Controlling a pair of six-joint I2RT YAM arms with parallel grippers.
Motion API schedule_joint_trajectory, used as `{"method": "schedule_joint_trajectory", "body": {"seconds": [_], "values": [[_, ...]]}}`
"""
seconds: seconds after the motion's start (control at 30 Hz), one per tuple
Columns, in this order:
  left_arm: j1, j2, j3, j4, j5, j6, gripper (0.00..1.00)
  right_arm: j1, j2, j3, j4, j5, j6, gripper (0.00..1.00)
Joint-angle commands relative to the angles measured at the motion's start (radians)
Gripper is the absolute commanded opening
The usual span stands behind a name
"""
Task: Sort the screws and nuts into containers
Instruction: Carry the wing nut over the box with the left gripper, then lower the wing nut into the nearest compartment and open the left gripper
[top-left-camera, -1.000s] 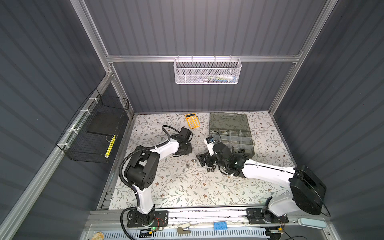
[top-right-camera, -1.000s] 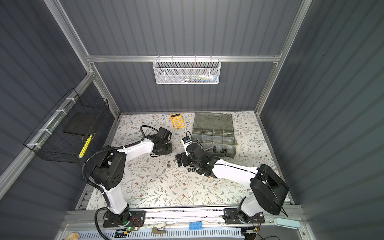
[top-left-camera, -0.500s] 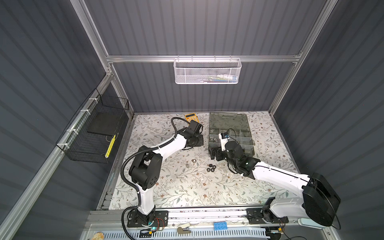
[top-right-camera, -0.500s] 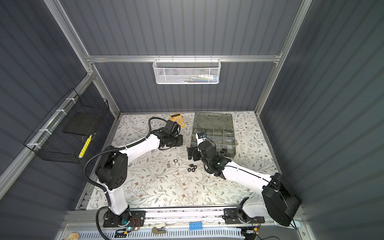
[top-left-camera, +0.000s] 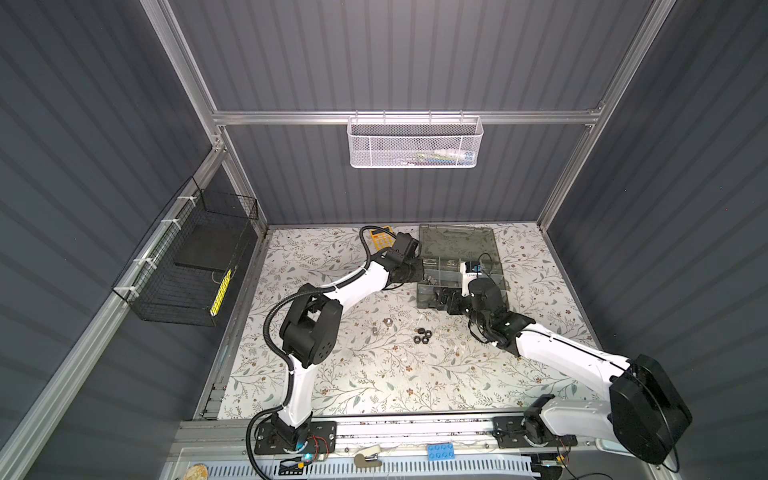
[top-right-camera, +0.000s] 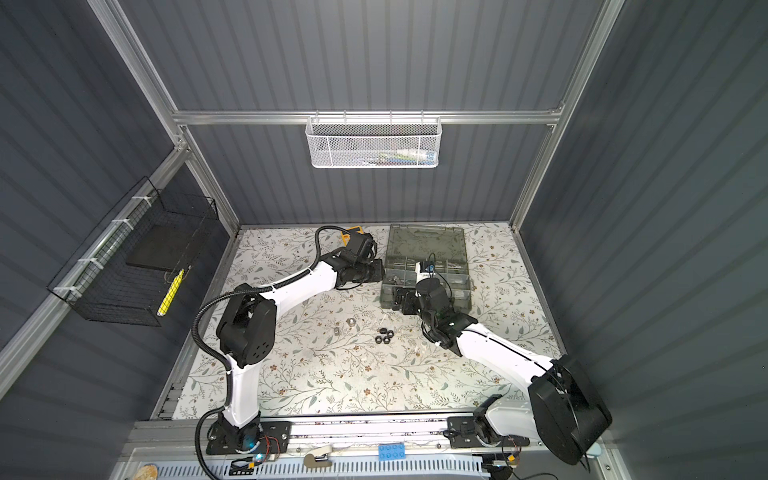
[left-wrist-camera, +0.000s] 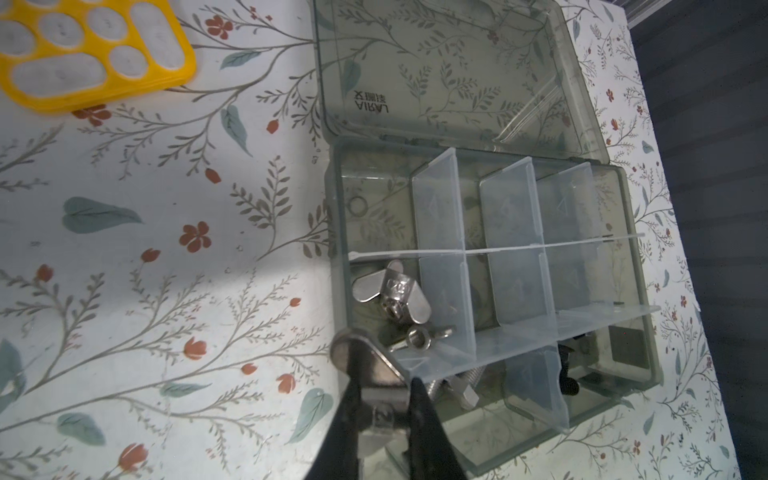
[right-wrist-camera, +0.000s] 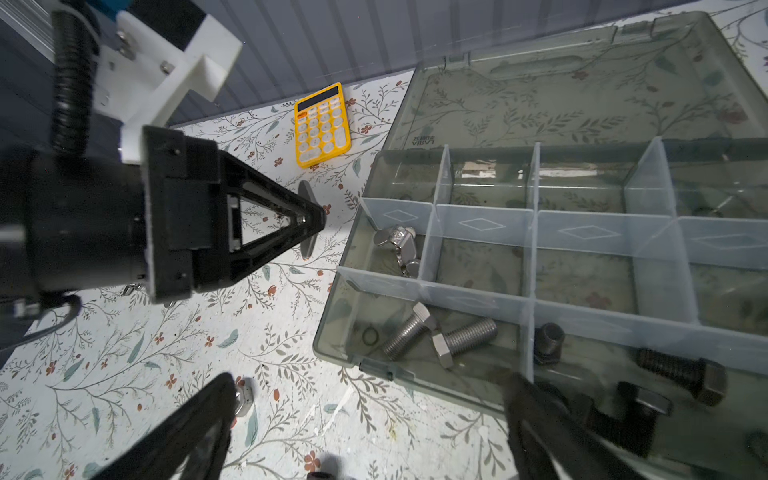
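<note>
The left claw (left-wrist-camera: 384, 397) is pressed together on a silver winged nut (left-wrist-camera: 362, 358), pinching it by its body with one wing standing out past the tips; it hangs just outside the side wall of the organizer box (top-left-camera: 457, 245), level with the compartment where other winged nuts (left-wrist-camera: 390, 291) already lie; so the step in hand looks like the carry-in of this nut, with the drop not yet made. The next move calls for a short reach across the wall until the nut is over that compartment, clear of the dividers, then a spreading of the jaws. The right claw (right-wrist-camera: 370, 390) is spread wide with nothing between its fingers (right-wrist-camera: 199, 424), held well up by the box's near side, where silver screws (right-wrist-camera: 440, 338) and black screws (right-wrist-camera: 681, 374) sit in neighbouring compartments. Out on the bench (top-left-camera: 374, 374), a cluster of black nuts (top-left-camera: 422, 334) and two silver nuts (top-left-camera: 387, 321) remain unsorted; a yellow calculator (right-wrist-camera: 322, 124) lies to the left of the box.
</note>
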Motion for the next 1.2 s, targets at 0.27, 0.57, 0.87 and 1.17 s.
{"method": "schedule_joint_trajectory", "body": {"seconds": [0.27, 0.57, 0.87, 1.17], "values": [[-0.033, 0.123, 0.104, 0.049, 0.026, -0.014, 0.20, -0.017, -0.010, -0.013, 0.016, -0.052, 0.036, 0.99], [-0.037, 0.154, 0.101, 0.054, 0.026, -0.019, 0.23, -0.022, -0.008, -0.014, 0.021, -0.065, 0.043, 0.99], [-0.040, 0.126, 0.061, 0.056, 0.028, -0.022, 0.33, -0.026, -0.007, -0.014, 0.021, -0.069, 0.045, 0.99], [-0.039, 0.072, 0.027, 0.048, 0.000, -0.012, 0.41, -0.026, -0.006, -0.016, 0.021, -0.076, 0.049, 0.99]]}}
